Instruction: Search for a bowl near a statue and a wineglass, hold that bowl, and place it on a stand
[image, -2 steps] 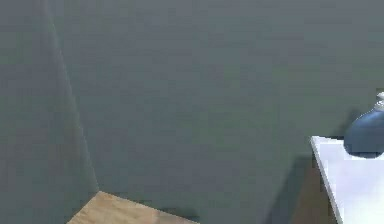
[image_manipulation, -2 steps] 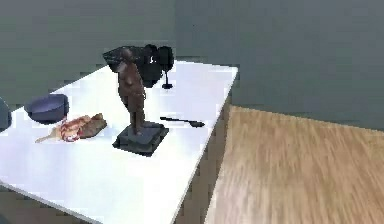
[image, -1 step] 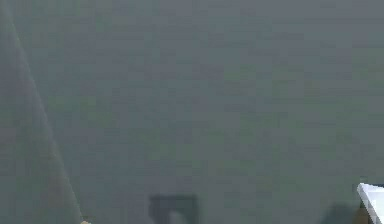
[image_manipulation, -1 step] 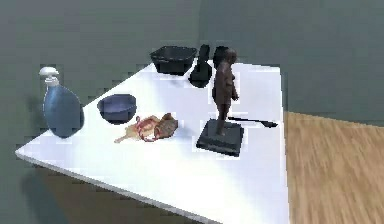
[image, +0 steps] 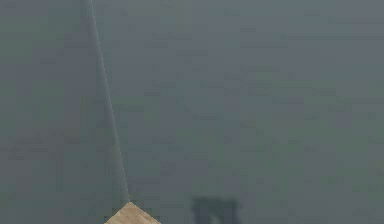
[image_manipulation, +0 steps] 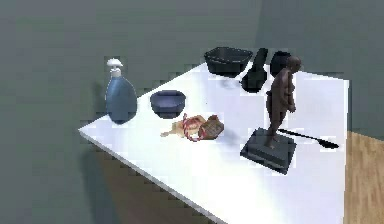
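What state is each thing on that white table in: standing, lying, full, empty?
Spray bottle: upright.
Bowl: upright, looks empty.
Statue: upright on its dark base.
Dark tub: upright, open side up.
Black cylinder: lying on its side.
Brown object: lying flat.

- We see the bowl (image_manipulation: 168, 101): dark blue, round and shallow. It stands upright, mouth up, on the white table (image_manipulation: 200, 165), toward the arm side view's left.
- We see the statue (image_manipulation: 279, 105): a dark brown standing figure on a flat dark base. It stands upright on the same table, right of the bowl and apart from it.
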